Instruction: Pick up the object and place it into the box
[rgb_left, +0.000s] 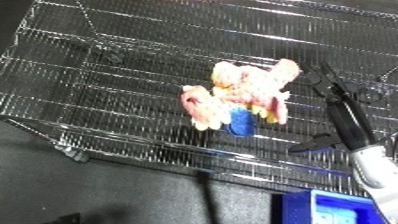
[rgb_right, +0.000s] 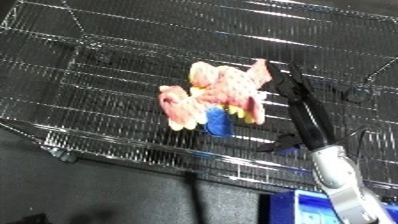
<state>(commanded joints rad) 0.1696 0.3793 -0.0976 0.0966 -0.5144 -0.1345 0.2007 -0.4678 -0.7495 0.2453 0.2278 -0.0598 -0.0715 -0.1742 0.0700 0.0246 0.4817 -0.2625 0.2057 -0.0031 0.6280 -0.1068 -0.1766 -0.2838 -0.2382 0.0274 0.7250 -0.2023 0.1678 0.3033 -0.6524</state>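
the pink and yellow plush toy (rgb_left: 240, 102) lies inside the wire bin (rgb_left: 107, 75). the right hand (rgb_right: 302, 107) reaches beside it, fingers (rgb_right: 291, 82) straight and spread from the thumb, holding nothing, just right of the toy.

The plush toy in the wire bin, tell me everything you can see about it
The plush toy looks soft and fabric-made, pink and cream with speckles, with yellow bits and a blue patch low down. It lies crumpled on the mesh of the wire bin, limbs splayed. The right hand reaches in at its right side with straight fingers, not curled round it; whether they touch it is unclear.
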